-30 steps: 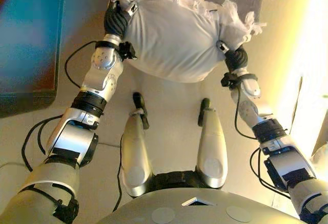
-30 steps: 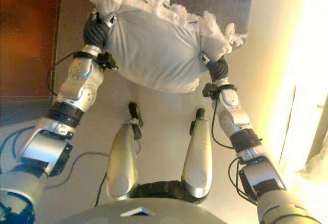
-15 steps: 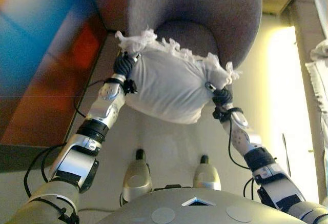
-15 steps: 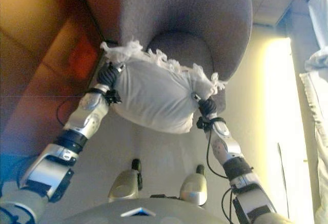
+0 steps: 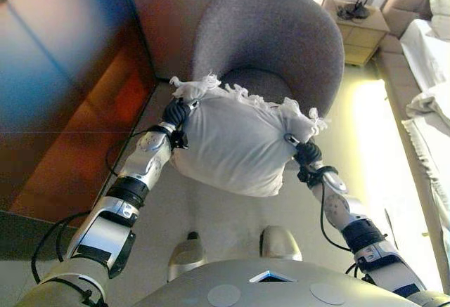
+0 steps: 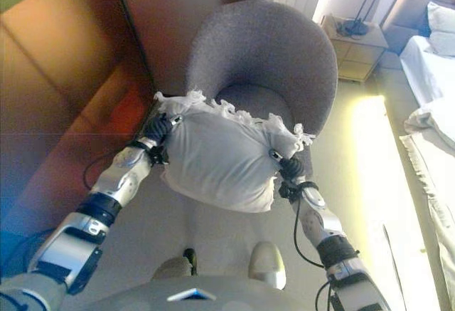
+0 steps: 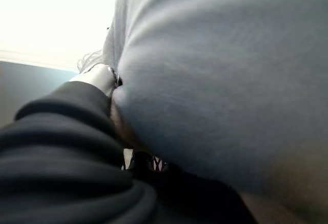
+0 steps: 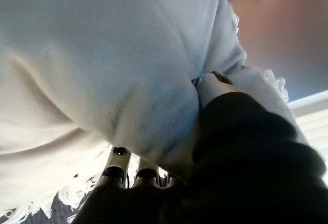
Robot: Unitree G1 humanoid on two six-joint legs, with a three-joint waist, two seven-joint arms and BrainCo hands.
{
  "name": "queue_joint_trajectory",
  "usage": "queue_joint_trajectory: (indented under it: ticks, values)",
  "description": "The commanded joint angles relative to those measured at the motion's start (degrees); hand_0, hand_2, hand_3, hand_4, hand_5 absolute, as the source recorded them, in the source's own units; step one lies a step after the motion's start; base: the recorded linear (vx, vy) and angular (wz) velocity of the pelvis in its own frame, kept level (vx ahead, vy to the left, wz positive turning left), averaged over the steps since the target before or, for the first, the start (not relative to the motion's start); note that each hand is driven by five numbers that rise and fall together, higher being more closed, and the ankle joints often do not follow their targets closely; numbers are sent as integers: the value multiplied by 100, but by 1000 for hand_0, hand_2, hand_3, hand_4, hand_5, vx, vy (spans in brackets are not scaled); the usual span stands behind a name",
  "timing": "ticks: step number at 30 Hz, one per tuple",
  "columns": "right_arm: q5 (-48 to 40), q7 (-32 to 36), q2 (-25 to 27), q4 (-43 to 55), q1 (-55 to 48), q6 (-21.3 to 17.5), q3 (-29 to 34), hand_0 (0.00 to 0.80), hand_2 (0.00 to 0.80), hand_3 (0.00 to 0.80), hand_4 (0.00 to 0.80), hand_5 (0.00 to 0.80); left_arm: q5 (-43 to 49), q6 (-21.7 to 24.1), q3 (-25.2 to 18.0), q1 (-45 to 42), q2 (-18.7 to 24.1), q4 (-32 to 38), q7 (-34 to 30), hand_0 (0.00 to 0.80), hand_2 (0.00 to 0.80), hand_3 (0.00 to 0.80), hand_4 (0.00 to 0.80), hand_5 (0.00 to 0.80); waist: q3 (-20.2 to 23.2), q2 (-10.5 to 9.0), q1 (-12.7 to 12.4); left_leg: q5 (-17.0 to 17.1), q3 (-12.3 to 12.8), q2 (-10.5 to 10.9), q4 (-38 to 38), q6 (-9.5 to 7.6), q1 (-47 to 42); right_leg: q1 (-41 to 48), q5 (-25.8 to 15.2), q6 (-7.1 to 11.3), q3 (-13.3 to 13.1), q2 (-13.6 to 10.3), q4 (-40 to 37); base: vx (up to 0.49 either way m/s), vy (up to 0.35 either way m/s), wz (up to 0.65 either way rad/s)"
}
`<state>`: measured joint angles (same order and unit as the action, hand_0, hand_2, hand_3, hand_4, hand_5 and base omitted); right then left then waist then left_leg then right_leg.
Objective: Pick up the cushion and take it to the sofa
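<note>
Carry step: cushion [image 5: 232, 145] is already up, held in the air between both hands, frilled edge on its far side. Grey chair [image 5: 281, 47], the only seat in view and presumably the "sofa", sits at 12 o'clock, seat just past the cushion's frill. Looks close to the drop-off; judging from this, the next move needs a short reach forward over the seat, then lowering and letting go with both hands together so the cushion doesn't tip off one side.

Left hand [image 5: 177, 112] is on the cushion's 9 o'clock end, arm stretched forward from 7 o'clock. Its wrist view shows the dark cover and one silver bit sunk in fabric; fingers hidden, so whether they curl or lie flat can't be told.

Right hand [image 5: 306, 154] is at the cushion's 3 o'clock end, arm coming from 5 o'clock, wrist bent in. In the right wrist view fingers [image 8: 118, 165] run under the fabric, thumb pressing from the other side, so it reads as clamped round a fold of cushion.

Nightstand [image 5: 355, 29] at 1 o'clock, bed [image 5: 429, 110] at 3 o'clock, dark cabinet [image 5: 63, 89] at 9 o'clock.
</note>
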<state>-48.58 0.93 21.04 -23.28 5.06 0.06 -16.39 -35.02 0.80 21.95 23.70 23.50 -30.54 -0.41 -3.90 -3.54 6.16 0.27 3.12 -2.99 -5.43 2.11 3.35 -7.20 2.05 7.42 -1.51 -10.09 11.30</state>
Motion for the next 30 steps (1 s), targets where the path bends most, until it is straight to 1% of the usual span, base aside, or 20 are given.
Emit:
queue_joint_trajectory:
  ticks: [1,2,4,5,6,8,9,11,12,13,14,16,18,19,21,22,23,25,27,30]
  values:
    - [-332,594,-184,484,526,-437,164,800,800,800,800,800,-191,456,128,294,-410,409,-265,800,800,800,800,800,37,-19,153,-1413,258,581,-656,-292,-870,-544,-1839,498,-311,-530,-1026,406,-173,58]
    - [-295,626,-180,475,535,-458,160,800,800,800,800,800,-206,462,110,261,-397,413,-261,800,800,800,800,800,30,-16,168,-1493,233,556,-686,-300,-956,-638,-1894,530,-292,-556,-1193,337,-127,31]
    - [-174,632,-172,559,509,-459,177,800,800,800,800,800,-181,459,51,155,-413,489,-240,800,800,800,800,800,12,-12,172,-1638,134,518,-758,-333,-1080,-754,-1913,517,-292,-528,-1168,418,-158,22]
    - [-57,616,-164,632,469,-455,172,800,800,800,800,800,-192,474,14,91,-420,534,-239,800,800,800,800,800,13,-24,199,-1740,79,511,-826,-351,-1141,-820,-1947,516,-347,-498,-1221,502,-194,-4]
    - [4,617,-151,659,445,-463,168,800,800,800,800,800,-174,495,-30,20,-428,578,-255,800,800,800,800,800,18,-45,202,-1838,40,504,-902,-365,-1185,-857,-1968,497,-352,-480,-1113,454,-175,-27]
    - [58,663,-137,691,453,-404,175,800,800,800,800,800,-120,508,-111,-96,-480,662,-273,800,800,800,800,800,56,-57,196,-1920,-24,474,-988,-390,-1204,-757,-1779,477,-344,-419,-1048,378,-153,-13]
    - [97,695,-140,709,433,-379,142,800,800,800,800,800,-141,542,-159,-169,-546,704,-254,800,800,800,800,800,103,-53,216,-1904,-29,415,-1115,-360,-1202,-663,-1665,457,-420,-342,-1031,426,-199,16]
    - [187,553,-162,805,465,-250,42,800,800,800,800,800,-317,489,-230,-304,-553,846,-246,800,800,800,800,800,153,-25,237,-1843,66,171,-1174,-240,-1436,-795,-1653,395,-434,-242,-482,483,-234,37]
    - [208,498,-162,832,486,-198,22,800,800,800,800,800,-326,470,-269,-357,-545,868,-273,800,800,800,800,800,169,13,244,-1709,67,49,-1170,-187,-1506,-800,-1507,372,-439,-156,-306,437,-208,42]
    - [249,440,-173,867,528,-128,-26,800,800,800,800,800,-266,447,-314,-452,-535,911,-274,800,800,800,800,800,213,77,259,-1373,41,-157,-1171,-60,-1597,-768,-1231,313,-438,11,-124,303,-146,36]
    - [248,431,-162,880,541,-108,-39,800,800,800,800,800,-254,429,-333,-487,-515,941,-278,800,800,800,800,800,237,100,269,-1183,48,-234,-1191,-4,-1615,-738,-1157,279,-450,77,-118,384,-211,33]
    - [342,392,-110,889,608,-2,-40,800,800,800,800,800,-266,373,-417,-575,-489,995,-301,800,800,800,800,800,359,186,291,-427,133,-524,-1492,221,-1624,-588,-869,74,-358,343,-88,350,-226,30]
    - [361,370,-78,898,604,18,-26,800,800,800,800,800,-247,376,-477,-627,-475,1014,-353,800,800,800,800,800,398,188,299,-120,249,-665,-1865,293,-1461,-462,-773,-75,-291,432,-120,283,-203,15]
    - [323,406,-25,932,549,21,7,800,800,800,800,800,-237,389,-505,-637,-485,1002,-365,800,800,800,800,800,423,145,316,23,382,-744,-2314,287,-1254,-331,-705,-218,-239,480,-137,287,-199,2]
    - [335,504,5,945,388,-43,66,800,800,800,800,800,-237,458,-504,-636,-527,947,-405,800,800,800,800,800,432,81,341,41,543,-848,-2685,229,-933,-147,-632,-360,-152,523,-169,250,-145,0]
    - [329,531,1,950,292,-83,97,800,800,800,800,800,-223,478,-512,-638,-563,937,-430,800,800,800,800,800,418,51,332,13,621,-903,-2676,174,-773,-38,-571,-405,-97,550,-180,222,-71,14]
    - [300,549,7,964,226,-100,127,800,800,800,800,800,-220,467,-509,-628,-592,955,-443,800,800,800,800,800,377,49,318,-46,653,-930,-2526,129,-677,88,-502,-419,-48,592,-195,183,-6,23]
    - [266,533,11,941,199,-128,163,800,800,800,800,800,-228,453,-456,-588,-612,988,-456,800,800,800,800,800,337,33,279,-33,658,-838,-1860,100,-636,271,-382,-397,29,623,-247,152,74,27]
    - [205,481,39,893,270,-137,205,800,800,800,800,800,-213,395,-388,-482,-625,983,-477,800,800,800,800,800,278,92,211,115,579,-728,-1250,167,-543,420,-220,-377,107,685,-247,146,106,24]
    - [56,455,139,831,433,-63,234,800,800,800,800,800,-293,391,-266,-233,-659,815,-395,800,800,800,800,800,179,179,36,312,391,-460,-386,317,-201,807,-4,-298,130,762,-365,194,107,33]
